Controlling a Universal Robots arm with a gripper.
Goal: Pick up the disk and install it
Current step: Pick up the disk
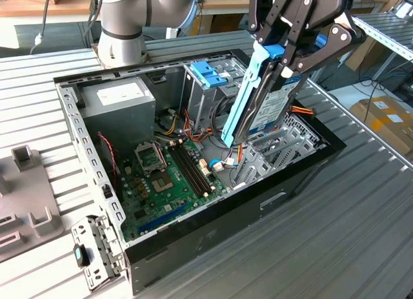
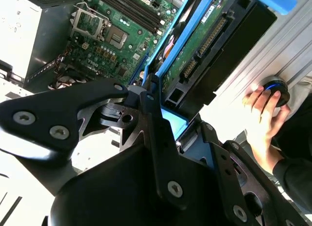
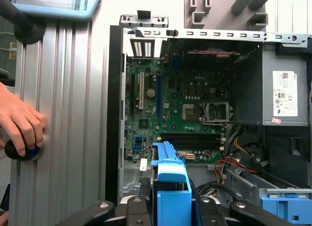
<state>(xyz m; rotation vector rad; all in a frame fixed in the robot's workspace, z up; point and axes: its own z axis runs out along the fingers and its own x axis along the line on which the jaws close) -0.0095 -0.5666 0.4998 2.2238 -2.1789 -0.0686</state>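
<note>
Your gripper (image 1: 279, 61) is clamped on the disk (image 1: 266, 108), held on edge and tilted above the open case (image 1: 213, 231), so you may record pickup as done and installation as not yet made.

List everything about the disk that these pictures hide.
- Exterior view: the disk, gripped by the hand, overlaps the metal cage behind it; whether its lower end touches cannot be told.
- First wrist view: the disk's blue rail covers whatever lies beneath it.
- Second wrist view: the disk's far end is cut off by the picture's edge.
</note>
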